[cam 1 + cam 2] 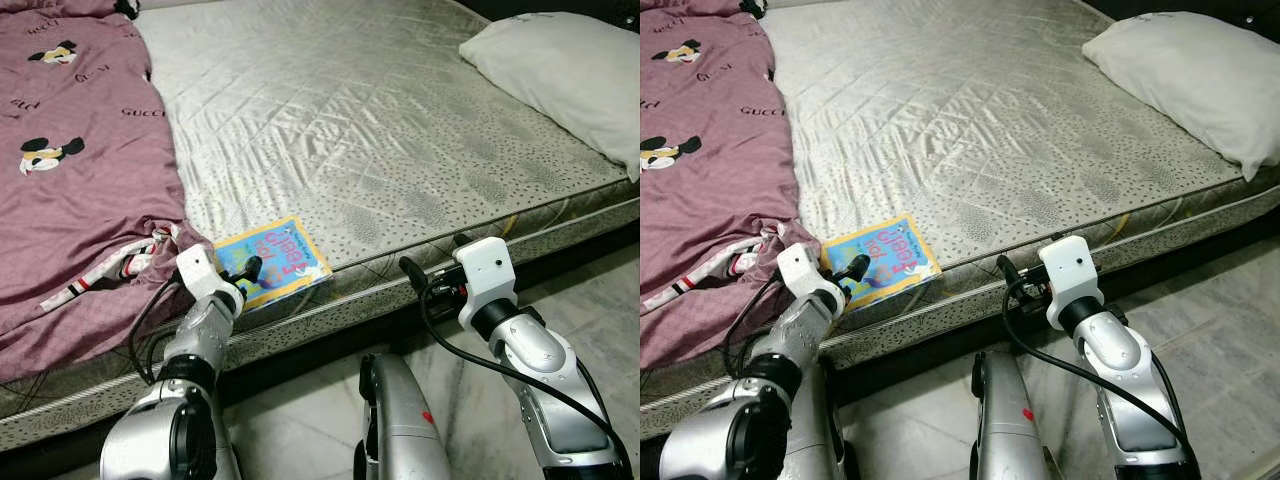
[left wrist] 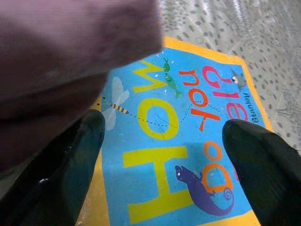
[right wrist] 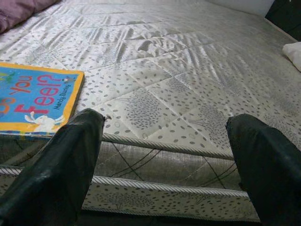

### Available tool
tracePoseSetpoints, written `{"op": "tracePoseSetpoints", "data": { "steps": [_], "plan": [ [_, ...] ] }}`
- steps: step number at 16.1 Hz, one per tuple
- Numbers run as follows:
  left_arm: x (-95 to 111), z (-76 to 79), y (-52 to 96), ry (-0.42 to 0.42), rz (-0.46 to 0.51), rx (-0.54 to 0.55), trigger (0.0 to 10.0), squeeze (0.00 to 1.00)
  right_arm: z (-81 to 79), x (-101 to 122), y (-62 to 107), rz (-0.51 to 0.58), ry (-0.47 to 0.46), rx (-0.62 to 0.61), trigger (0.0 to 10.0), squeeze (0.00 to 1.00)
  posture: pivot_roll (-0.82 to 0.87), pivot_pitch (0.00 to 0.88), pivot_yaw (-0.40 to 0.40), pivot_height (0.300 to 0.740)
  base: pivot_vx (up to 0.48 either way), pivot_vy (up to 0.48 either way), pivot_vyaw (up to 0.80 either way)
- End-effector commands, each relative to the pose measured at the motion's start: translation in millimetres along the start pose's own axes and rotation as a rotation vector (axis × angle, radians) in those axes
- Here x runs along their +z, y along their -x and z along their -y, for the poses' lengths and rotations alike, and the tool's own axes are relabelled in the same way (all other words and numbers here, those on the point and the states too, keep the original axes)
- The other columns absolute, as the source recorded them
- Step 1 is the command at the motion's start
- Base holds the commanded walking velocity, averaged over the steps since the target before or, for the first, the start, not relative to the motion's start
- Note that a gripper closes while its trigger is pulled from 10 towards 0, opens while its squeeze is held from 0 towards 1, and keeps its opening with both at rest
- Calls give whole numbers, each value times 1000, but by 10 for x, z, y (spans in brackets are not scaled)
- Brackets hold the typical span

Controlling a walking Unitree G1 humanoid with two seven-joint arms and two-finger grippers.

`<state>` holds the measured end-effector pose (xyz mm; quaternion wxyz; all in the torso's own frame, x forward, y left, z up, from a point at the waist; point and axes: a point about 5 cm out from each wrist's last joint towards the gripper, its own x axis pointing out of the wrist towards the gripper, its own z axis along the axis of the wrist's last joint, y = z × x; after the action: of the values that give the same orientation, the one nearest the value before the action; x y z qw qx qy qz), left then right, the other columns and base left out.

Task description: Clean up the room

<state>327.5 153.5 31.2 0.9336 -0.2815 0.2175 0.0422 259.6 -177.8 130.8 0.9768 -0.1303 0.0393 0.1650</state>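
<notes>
A blue and yellow picture book (image 1: 272,261) lies flat at the near edge of the grey quilted mattress (image 1: 350,120), beside the purple blanket (image 1: 70,180). My left gripper (image 1: 243,273) hovers just over the book's near left corner, open, its fingers (image 2: 70,169) spread across the cover (image 2: 178,141). To the right of the book, my right gripper (image 1: 425,270) is open in front of the mattress edge (image 3: 164,146), with nothing between its fingers (image 3: 56,174).
A white pillow (image 1: 570,70) rests on the mattress's far right corner. The purple blanket with cartoon prints covers the left side and hangs over the near edge. Marble floor (image 1: 600,310) shows below the bed at the right.
</notes>
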Motion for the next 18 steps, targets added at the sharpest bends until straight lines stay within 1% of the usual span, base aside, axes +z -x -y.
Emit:
{"op": "tracePoseSetpoints", "data": {
  "steps": [1, 2, 3, 4, 5, 6, 7, 8, 9, 10, 11, 12, 13, 14, 17, 18],
  "plan": [
    [-143, -184, 50, 1, -61, 84, 10000, 0, 19, -3, 7, 2, 1, -7, 10000, 0, -254, 22, -20, 533, 0, 0, 0],
    [-138, -222, 54, 19, -60, 113, 10000, 0, 20, 10, 0, 6, 2, -7, 10000, 0, -260, 22, -17, 533, 0, 0, 0],
    [-126, -216, 55, 23, -52, 114, 10000, 0, 30, 18, 1, 10, 3, -9, 10000, 0, -261, 22, -16, 533, 0, 0, 0],
    [-57, -182, 59, 35, 4, 100, 10000, 0, 66, 14, 21, 9, 6, -21, 10000, 0, -263, 22, -12, 533, 0, 0, 0],
    [-18, -163, 64, 48, 39, 82, 10000, 0, 82, 2, 31, 5, 7, -27, 10000, 0, -261, 22, -13, 533, 0, 0, 0],
    [18, -166, 69, 5, 62, 69, 10000, 0, 81, -16, 33, 0, 6, -30, 10000, 0, -261, 22, -13, 533, 0, 0, 0],
    [45, -206, 56, -26, 54, 83, 10000, 0, 48, -17, 21, 1, 2, -23, 10000, 0, -256, 24, -20, 533, 0, 0, 0],
    [62, -222, 39, -31, 38, 96, 10000, 0, 22, -6, 9, 5, -1, -16, 10000, 0, -257, 24, -23, 533, 0, 0, 0],
    [125, -223, 12, -44, 35, 108, 10000, 0, -1, 9, -3, 11, 2, -4, 10000, 0, -257, 21, -26, 533, 0, 0, 0],
    [213, -215, -14, -70, 42, 128, 10000, 0, 1, 13, -13, 12, 8, 0, 10000, 0, -262, 20, -27, 533, 0, 0, 0],
    [255, -211, -23, -81, 51, 137, 10000, 0, 11, 13, -14, 12, 10, -3, 10000, 0, -264, 20, -27, 533, 0, 0, 0],
    [325, -198, -36, -91, 65, 146, 10000, 0, 31, 15, -17, 12, 13, -9, 10000, 0, -271, 19, -25, 533, 0, 0, 0],
    [413, -165, -53, -75, 85, 144, 10000, 0, 54, 20, -20, 13, 18, -17, 10000, 0, -276, 17, -24, 533, 0, 0, 0],
    [479, -134, -68, -80, 94, 143, 10000, 0, 64, 24, -22, 14, 19, -21, 10000, 0, -279, 17, -22, 533, 0, 0, 0],
    [609, -70, -97, -79, 109, 139, 10000, 0, 49, 33, -16, 18, 21, -24, 10000, 0, -288, 13, -17, 533, 0, 0, 0],
    [636, -64, -101, -90, 110, 147, 10000, 0, 50, 34, -19, 19, 22, -26, 10000, 0, -288, 13, -17, 533, 0, 0, 0]
  ]
}}
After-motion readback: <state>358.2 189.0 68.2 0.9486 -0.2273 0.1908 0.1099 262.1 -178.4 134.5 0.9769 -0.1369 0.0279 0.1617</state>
